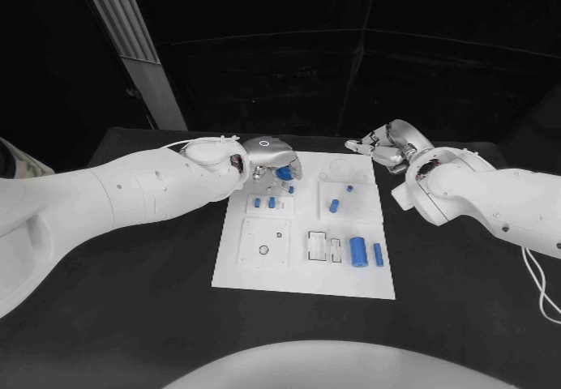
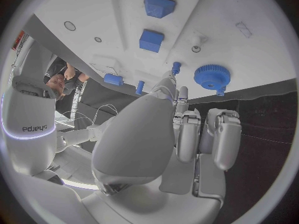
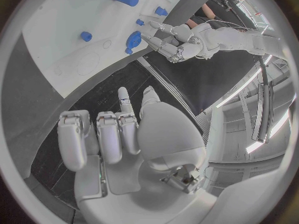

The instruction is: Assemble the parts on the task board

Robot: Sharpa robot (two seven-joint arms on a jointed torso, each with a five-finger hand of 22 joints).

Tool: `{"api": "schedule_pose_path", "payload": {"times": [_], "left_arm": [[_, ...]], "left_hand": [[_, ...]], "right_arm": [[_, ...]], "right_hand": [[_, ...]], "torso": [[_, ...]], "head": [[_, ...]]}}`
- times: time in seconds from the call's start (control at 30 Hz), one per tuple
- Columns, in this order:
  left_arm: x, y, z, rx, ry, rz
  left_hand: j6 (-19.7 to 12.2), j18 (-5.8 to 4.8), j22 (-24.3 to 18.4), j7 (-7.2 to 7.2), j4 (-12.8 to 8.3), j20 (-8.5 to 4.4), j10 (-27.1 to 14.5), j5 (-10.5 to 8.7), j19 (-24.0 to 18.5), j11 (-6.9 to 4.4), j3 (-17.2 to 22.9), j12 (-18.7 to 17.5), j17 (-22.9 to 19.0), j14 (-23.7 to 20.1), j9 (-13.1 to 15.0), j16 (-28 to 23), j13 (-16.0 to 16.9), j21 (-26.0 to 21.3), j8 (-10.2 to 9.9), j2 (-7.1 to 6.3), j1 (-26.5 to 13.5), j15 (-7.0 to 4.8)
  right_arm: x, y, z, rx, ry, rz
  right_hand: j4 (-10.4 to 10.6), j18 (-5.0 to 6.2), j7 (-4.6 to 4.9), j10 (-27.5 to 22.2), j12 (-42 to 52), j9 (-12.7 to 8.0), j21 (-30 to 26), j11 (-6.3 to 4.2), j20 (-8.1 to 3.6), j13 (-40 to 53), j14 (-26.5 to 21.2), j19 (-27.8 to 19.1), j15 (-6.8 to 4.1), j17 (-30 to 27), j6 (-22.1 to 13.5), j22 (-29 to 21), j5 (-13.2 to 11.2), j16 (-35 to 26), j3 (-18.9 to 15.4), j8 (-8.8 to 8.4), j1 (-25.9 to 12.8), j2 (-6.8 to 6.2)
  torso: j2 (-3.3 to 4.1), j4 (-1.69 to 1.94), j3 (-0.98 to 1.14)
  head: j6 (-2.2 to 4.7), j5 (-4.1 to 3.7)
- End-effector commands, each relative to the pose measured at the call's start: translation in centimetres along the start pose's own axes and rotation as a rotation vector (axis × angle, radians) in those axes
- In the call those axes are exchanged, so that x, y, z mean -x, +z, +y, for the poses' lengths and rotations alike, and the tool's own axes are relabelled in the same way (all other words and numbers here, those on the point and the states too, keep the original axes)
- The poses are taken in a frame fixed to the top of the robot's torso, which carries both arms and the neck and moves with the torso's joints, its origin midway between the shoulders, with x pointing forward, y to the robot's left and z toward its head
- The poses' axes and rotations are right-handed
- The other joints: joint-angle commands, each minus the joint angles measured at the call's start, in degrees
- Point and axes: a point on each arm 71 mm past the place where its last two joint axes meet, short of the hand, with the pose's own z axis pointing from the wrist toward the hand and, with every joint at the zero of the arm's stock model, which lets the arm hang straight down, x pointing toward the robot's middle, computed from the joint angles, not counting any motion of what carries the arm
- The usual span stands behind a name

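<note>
Left hand point(image 1: 267, 156) over board's point(image 1: 306, 279) far left corner, fingers point(image 2: 187, 134) curled beside blue gear point(image 1: 284, 173), grip unclear. Right hand point(image 1: 386, 144) beyond far edge, fingers point(image 3: 99, 134) curled, empty.

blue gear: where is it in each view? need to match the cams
Head view: blue gear at the task board's far-left corner, under the left hand.
Left wrist view: gear beyond the fingertips.
Right wrist view: gear beside the left hand.
Shared landmark: the board's edge.
</note>
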Motion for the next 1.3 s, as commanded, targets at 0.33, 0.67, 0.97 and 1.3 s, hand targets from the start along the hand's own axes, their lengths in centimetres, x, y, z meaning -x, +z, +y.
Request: {"api": "schedule_pose_path", "payload": {"times": [0.33,0.67,0.97,1.3], "left_arm": [[-0.50,0.03,0.32,0.017,-0.020,0.077],[-0.81,0.46,0.08,0.010,-0.015,0.105],[-0.93,0.89,-0.02,0.013,0.022,0.099],[-1.11,1.00,0.15,0.027,0.028,0.113]], "left_hand": [[1.0,-0.38,15.1,-0.11,-0.1,-0.43,-0.1,-0.21,6.1,-0.26,0.8,-0.5,15.1,6.1,-0.2,-0.3,0.0,0.2,-0.4,0.21,0.8,-0.45],[1.3,-0.38,15.1,-0.27,-0.1,-0.49,0.1,-0.21,6.1,-0.43,1.1,-0.7,15.1,6.1,-0.3,-0.3,0.0,0.2,-0.5,0.32,1.1,-0.58],[1.4,-0.38,15.1,-0.31,-0.2,-0.60,0.1,-0.19,6.1,-0.49,2.0,-1.2,15.1,6.1,-0.7,-0.3,0.0,0.2,-0.9,0.81,1.8,-0.63],[1.6,-0.38,15.1,-0.15,-0.2,-0.60,0.4,-0.19,6.1,-0.34,2.4,-1.3,15.1,6.1,-0.8,-0.3,0.0,0.2,-1.0,0.98,2.0,-0.52]], "right_arm": [[0.03,-0.03,0.05,-0.003,0.000,0.004],[-0.03,-0.04,0.09,-0.004,0.000,0.007],[-0.07,-0.04,0.08,-0.007,-0.001,0.011],[-0.14,-0.03,0.09,-0.010,-0.001,0.016]], "right_hand": [[0.1,-0.43,0.00,6.1,0.1,0.1,0.2,-0.11,-0.29,15.0,6.0,6.0,-0.23,15.1,-0.5,15.1,0.4,0.1,-0.4,0.13,0.4,0.19],[0.1,-0.43,0.00,6.1,0.1,0.1,0.2,-0.11,-0.29,15.0,6.0,6.0,-0.23,15.1,-0.5,15.1,0.4,0.1,-0.4,0.13,0.4,0.19],[0.1,-0.43,0.00,6.1,0.1,0.1,0.2,-0.11,-0.29,15.0,6.0,6.0,-0.23,15.1,-0.5,15.1,0.4,0.1,-0.4,0.13,0.4,0.19],[0.1,-0.43,0.00,6.1,0.1,0.1,0.2,-0.11,-0.29,15.0,6.0,6.0,-0.23,15.1,-0.5,15.1,0.4,0.1,-0.4,0.13,0.4,0.19]], "torso": [[0.04,0.02,0.02],[0.03,-0.01,-0.01],[0.01,0.04,0.01],[-0.01,-0.01,0.00]], "head": [[-0.22,-0.28],[-0.32,-0.34],[-0.46,-0.30],[-0.47,-0.34]]}}
